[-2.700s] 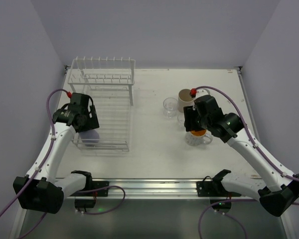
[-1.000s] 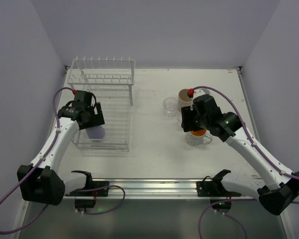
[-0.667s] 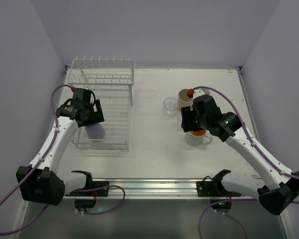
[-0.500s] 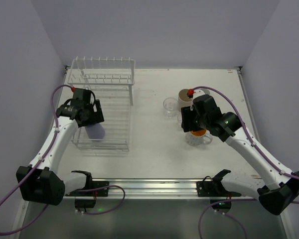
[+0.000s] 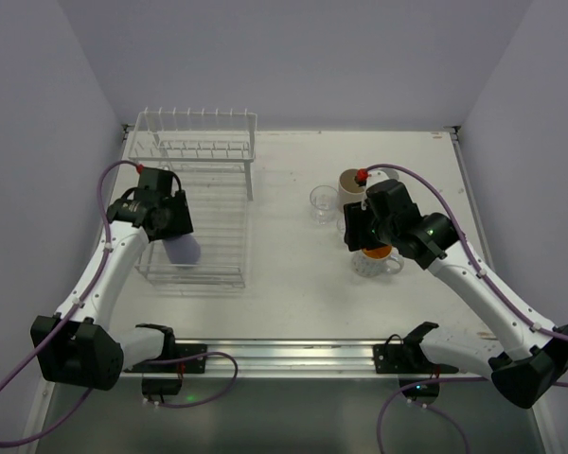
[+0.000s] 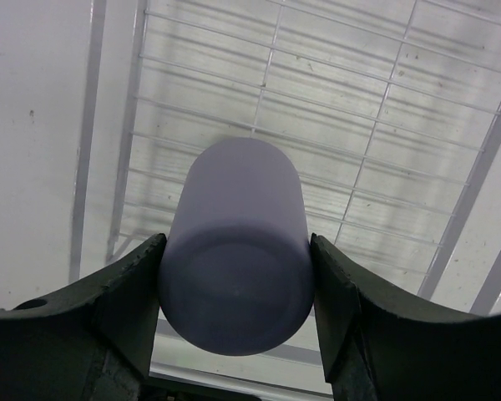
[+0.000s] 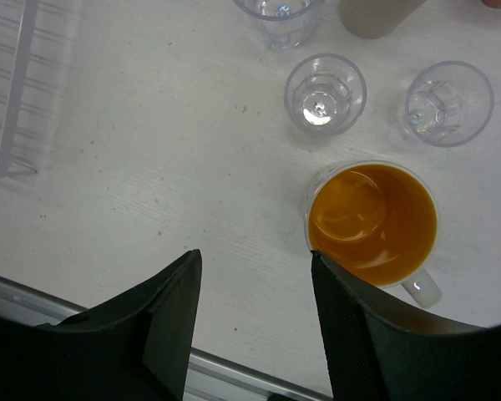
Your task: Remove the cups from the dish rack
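Lavender fills the L wrist cam: a smooth cylindrical lavender cup (image 6: 234, 251) w/ its flat closed end facing the lens. Its long axis runs away from the cam, down toward the wires, mouth end hidden on the far side. The left gripper (image 6: 234, 288) is pinching it, one dark finger pressed on each side of the wall near the closed end. In the top cam the same cup (image 5: 183, 251) sits inside the lower basket of the white wire dish rack (image 5: 246, 227), near-left corner, tilted, w/ the left claw (image 5: 175, 232) over it. I can't tell if the cup rests on the wires or hangs just above them.

R side: the right gripper (image 7: 255, 309) is spread apart w/ nothing between the fingers and bare white table (image 7: 150, 167) below. It hangs (image 5: 358, 236) just beside the white mug with orange inside (image 7: 371, 219), not touching. That mug stands upright, mouth up, handle toward the lower right of the wrist view.

Beyond the mug, upright on the table:
- 2 small clear glasses (image 7: 324, 92) (image 7: 447, 102) side by side, apart from each other
- a 3rd clear glass (image 7: 277, 12), cut off at the frame edge
- a tan tumbler (image 5: 350, 184)
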You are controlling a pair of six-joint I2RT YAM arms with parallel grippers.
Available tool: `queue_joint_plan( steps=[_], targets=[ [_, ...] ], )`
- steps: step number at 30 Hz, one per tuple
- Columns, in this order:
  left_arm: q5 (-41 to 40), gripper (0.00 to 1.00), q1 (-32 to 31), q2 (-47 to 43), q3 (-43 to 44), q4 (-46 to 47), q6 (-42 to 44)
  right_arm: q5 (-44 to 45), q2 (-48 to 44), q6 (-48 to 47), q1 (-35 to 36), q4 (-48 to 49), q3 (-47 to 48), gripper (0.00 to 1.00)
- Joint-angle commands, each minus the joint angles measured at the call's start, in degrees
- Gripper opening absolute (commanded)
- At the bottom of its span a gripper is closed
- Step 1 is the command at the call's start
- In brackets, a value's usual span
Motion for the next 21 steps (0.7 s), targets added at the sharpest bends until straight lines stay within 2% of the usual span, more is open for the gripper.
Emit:
queue_joint_plan(
  steps=[1, 5, 6, 7, 8, 11, 18, 21],
  targets=[
    [1.49, 0.01, 0.32, -0.31, 1.56, 0.82, 1.1, -2.23, 0.65, -0.82, 0.28, 1.33, 0.97, 0.58],
    [4.12, 0.0, 0.32, -2.49, 3.93, 0.82, 0.92, -4.95, 1.17, -0.47, 0.28, 3.0, 1.15, 0.6],
    [5.0, 0.0, 0.32, -3.11, 4.63, 0.56, 0.92, -6.09, 1.35, -0.38, 0.2, 3.79, 1.67, 0.83],
    [6.05, 0.0, 0.32, -3.9, 6.12, 0.73, 0.49, -7.32, 1.44, -0.03, 0.28, 4.4, 1.94, 0.93],
    [8.41, 0.0, 0.32, -5.48, 6.75, 0.99, 0.14, -11.25, 1.44, 0.15, 0.2, 5.11, 2.2, 0.99],
    [14.2, 0.0, 0.23, -8.82, 9.03, 2.74, -1.45, -20.47, 1.53, 0.76, 0.2, 9.4, 3.08, 0.99],
    [29.25, 0.0, 0.23, -16.47, 9.39, 12.76, -6.02, -33.58, 5.92, 4.62, -0.07, 14.94, 5.1, 0.99],
    [36.28, 0.0, 0.06, -18.67, 6.68, 17.15, -8.3, -40.87, 4.44, 9.44, -1.21, 22.93, 2.21, 0.99]
  ],
)
